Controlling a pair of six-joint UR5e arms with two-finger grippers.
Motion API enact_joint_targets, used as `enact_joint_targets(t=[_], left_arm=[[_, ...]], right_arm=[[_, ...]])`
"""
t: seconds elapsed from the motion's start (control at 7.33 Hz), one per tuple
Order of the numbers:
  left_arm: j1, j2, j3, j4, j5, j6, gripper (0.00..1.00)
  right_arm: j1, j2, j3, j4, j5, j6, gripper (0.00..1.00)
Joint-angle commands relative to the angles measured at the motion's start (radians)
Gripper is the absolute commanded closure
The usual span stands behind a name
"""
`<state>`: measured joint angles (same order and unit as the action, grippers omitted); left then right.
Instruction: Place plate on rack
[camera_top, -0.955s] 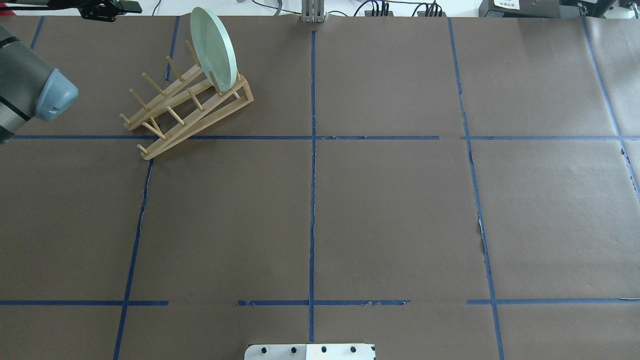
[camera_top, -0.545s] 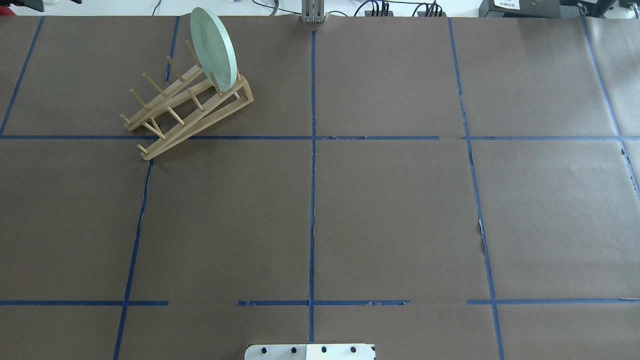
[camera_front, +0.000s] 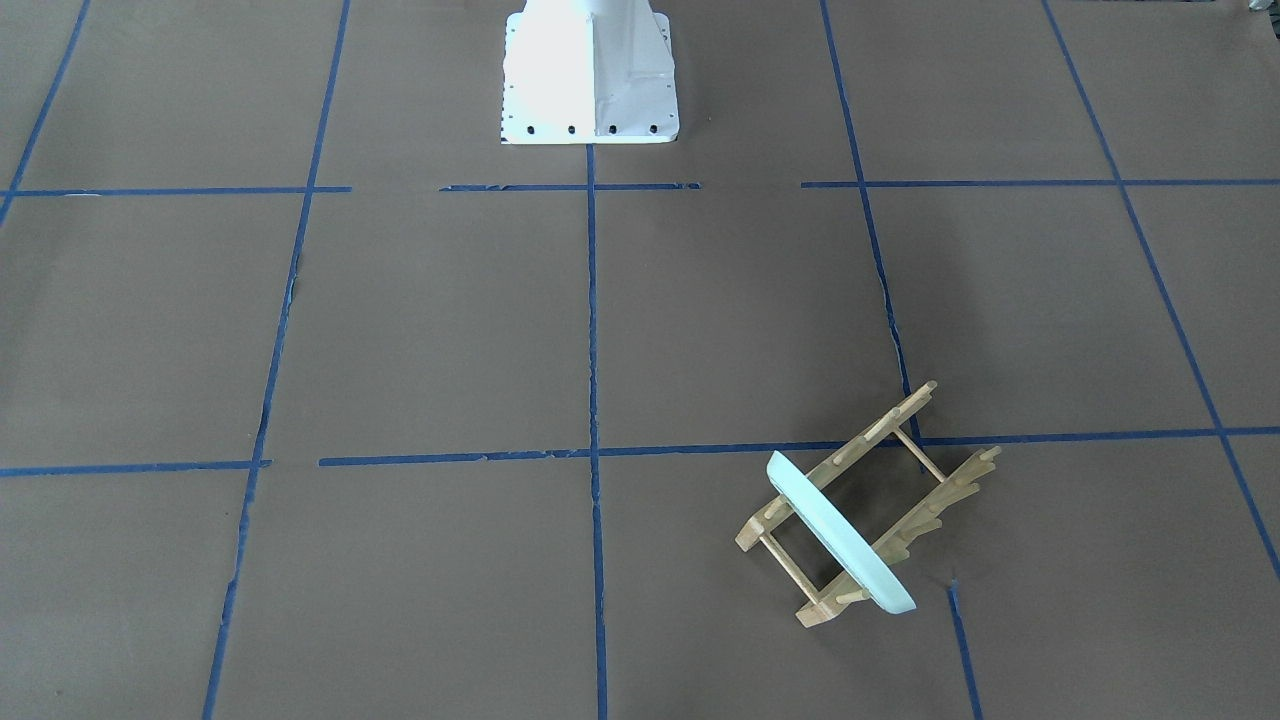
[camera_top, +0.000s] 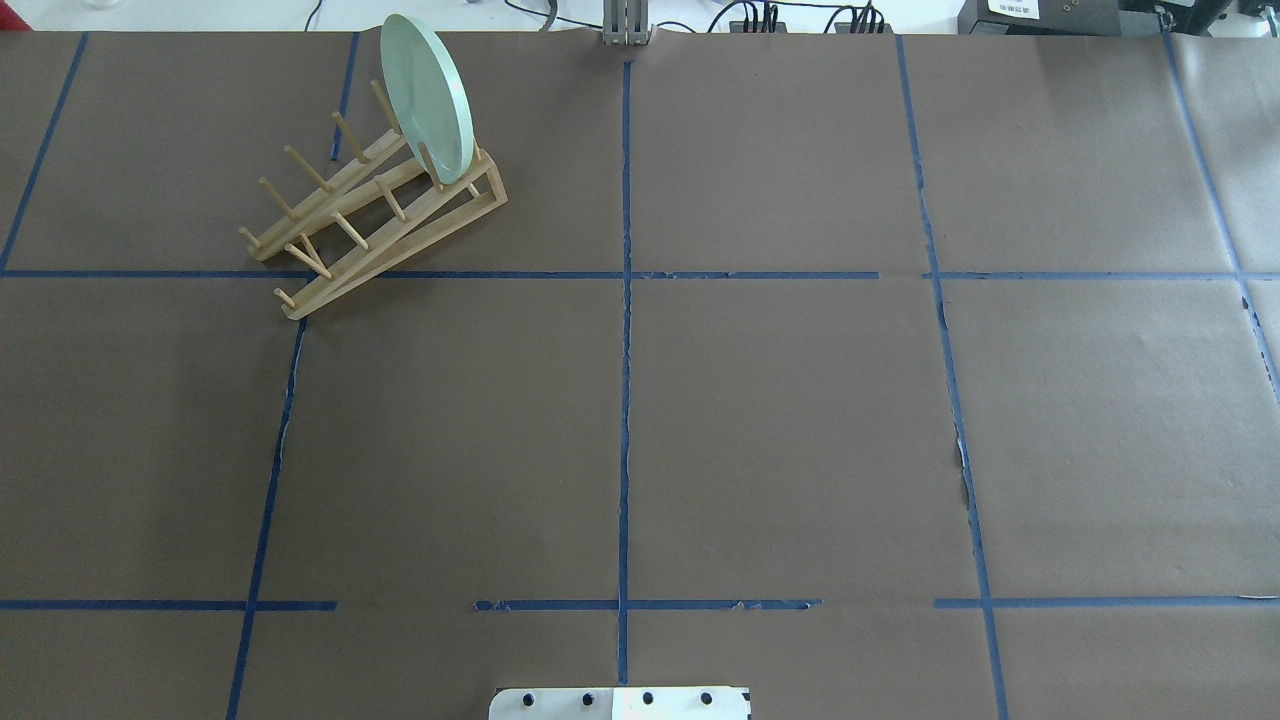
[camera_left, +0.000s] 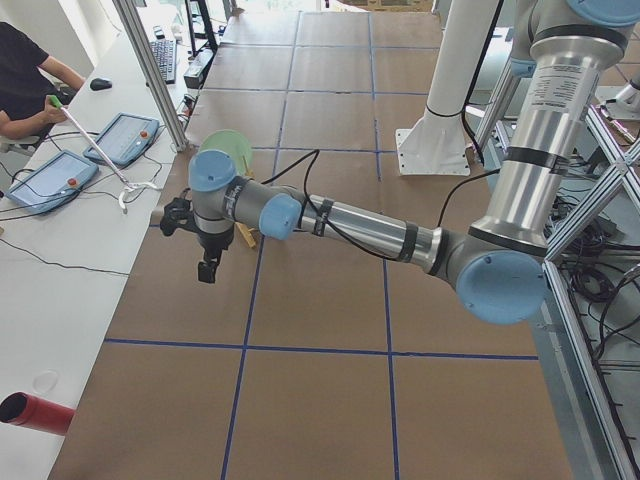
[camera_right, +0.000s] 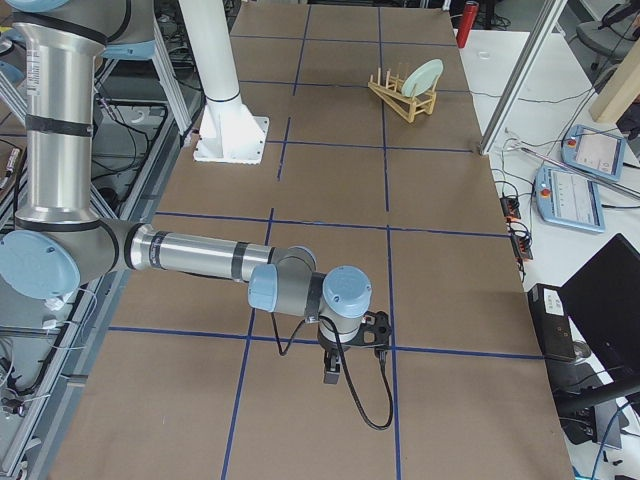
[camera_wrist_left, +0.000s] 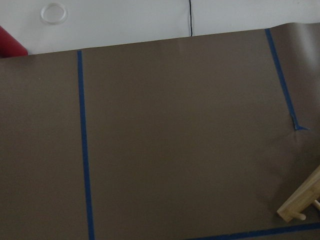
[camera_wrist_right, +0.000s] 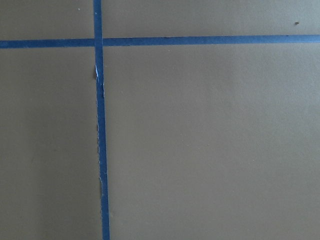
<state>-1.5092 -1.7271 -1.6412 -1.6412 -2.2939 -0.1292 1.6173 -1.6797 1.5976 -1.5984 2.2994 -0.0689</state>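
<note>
The pale mint-green plate (camera_top: 425, 95) stands on edge between the pegs at the far end of the light-wood rack (camera_top: 400, 235), at the table's far left. Both also show in the front view, plate (camera_front: 840, 535) and rack (camera_front: 870, 430). No gripper touches them. My left gripper (camera_left: 208, 270) hangs above the table to the left of the rack; I cannot tell whether it is open or shut. My right gripper (camera_right: 331, 377) hangs over the table's right end, far from the rack; I cannot tell its state either. A corner of the rack (camera_wrist_left: 300, 205) shows in the left wrist view.
The robot's white base plate (camera_top: 620, 703) sits at the table's near middle edge. A red cylinder (camera_left: 40, 412) lies off the table's left end. An operator (camera_left: 20, 80) sits with tablets (camera_left: 125, 135) on the side desk. Blue tape lines cross the brown table cover.
My left arm, at the overhead view's left edge one second ago, has left that view. The plate and rack have not moved.
</note>
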Motion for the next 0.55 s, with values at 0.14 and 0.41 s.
enact_joint_targets(t=[0.14, 0.41], left_arm=[[-0.057, 0.19, -0.107, 0.113, -0.034, 0.095, 0.0], [-0.052, 0.181, -0.107, 0.139, -0.044, 0.085, 0.0]], right_arm=[[0.001, 0.0, 0.001, 0.0, 0.0, 0.0, 0.0], [-0.001, 0.0, 0.001, 0.0, 0.0, 0.0, 0.0]])
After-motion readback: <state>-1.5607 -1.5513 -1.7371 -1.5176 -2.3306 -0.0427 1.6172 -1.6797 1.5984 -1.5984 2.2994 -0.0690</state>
